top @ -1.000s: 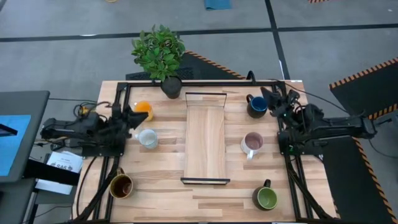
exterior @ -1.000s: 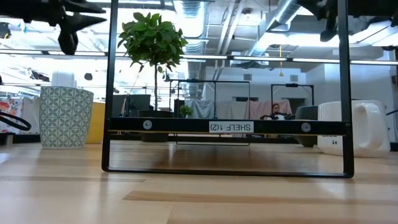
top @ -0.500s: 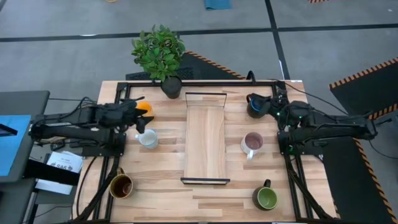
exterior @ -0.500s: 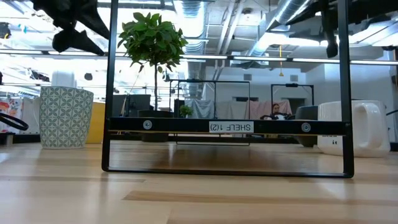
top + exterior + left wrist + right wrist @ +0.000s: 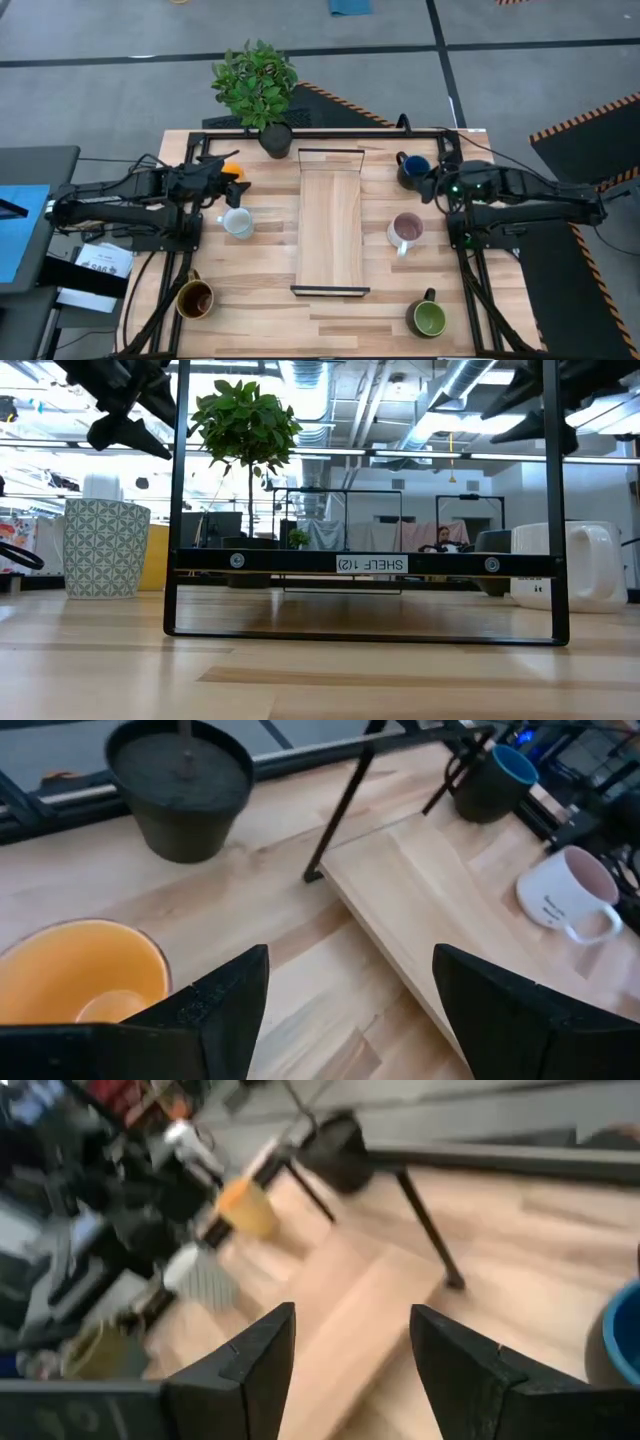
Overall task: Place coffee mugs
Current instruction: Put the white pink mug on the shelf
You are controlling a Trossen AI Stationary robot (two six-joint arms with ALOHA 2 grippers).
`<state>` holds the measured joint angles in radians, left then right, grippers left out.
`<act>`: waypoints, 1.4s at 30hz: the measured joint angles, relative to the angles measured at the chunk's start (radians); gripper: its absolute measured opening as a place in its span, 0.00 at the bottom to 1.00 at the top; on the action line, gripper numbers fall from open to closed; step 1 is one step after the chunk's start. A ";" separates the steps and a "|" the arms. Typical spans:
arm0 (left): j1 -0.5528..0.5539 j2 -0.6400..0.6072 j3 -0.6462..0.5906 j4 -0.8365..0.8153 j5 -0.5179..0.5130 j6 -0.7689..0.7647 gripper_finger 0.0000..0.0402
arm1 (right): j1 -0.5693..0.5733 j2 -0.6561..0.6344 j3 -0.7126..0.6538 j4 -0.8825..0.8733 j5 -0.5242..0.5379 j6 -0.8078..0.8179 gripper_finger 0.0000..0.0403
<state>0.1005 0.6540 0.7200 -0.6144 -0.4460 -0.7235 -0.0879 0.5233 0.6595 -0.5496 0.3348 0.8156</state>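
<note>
Six coffee mugs stand on their bases around a wooden shelf (image 5: 330, 222). Orange (image 5: 233, 172), white patterned (image 5: 238, 222) and brown (image 5: 195, 298) mugs are on its left. Dark blue (image 5: 412, 170), pale pink (image 5: 406, 230) and green (image 5: 428, 318) mugs are on its right. My left gripper (image 5: 224, 183) hovers open just beside the orange mug (image 5: 80, 970), above mug height (image 5: 125, 410). My right gripper (image 5: 431, 180) hovers open next to the dark blue mug (image 5: 622, 1335), also raised.
A potted plant (image 5: 258, 85) in a dark pot (image 5: 180, 785) stands at the far edge, between the orange mug and the shelf. A black frame (image 5: 300, 135) runs around the table's edges. Bare wood lies along the near edge between the brown and green mugs.
Both grippers have opened. My left gripper has moved toward the far edge, closer to the orange mug. My right gripper has swung from over the dark blue mug's right side to its near right side. No mug has moved.
</note>
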 joint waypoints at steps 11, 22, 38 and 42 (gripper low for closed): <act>0.000 0.000 0.000 0.000 -0.012 0.000 0.66 | 0.000 0.076 0.001 -0.293 -0.212 0.255 0.55; 0.000 0.000 0.000 0.000 -0.010 0.049 0.66 | 0.059 0.317 0.001 -0.152 -0.418 0.433 0.55; 0.000 0.000 0.000 0.000 -0.004 0.071 0.66 | 0.120 0.626 0.011 -0.149 -0.324 0.679 0.55; 0.000 0.000 0.000 0.000 -0.004 0.107 0.66 | 0.120 0.677 0.012 -0.137 -0.307 0.704 0.50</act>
<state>0.1001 0.6538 0.7204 -0.6149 -0.4500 -0.6166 0.0321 1.2007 0.6713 -0.6865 0.0274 1.5197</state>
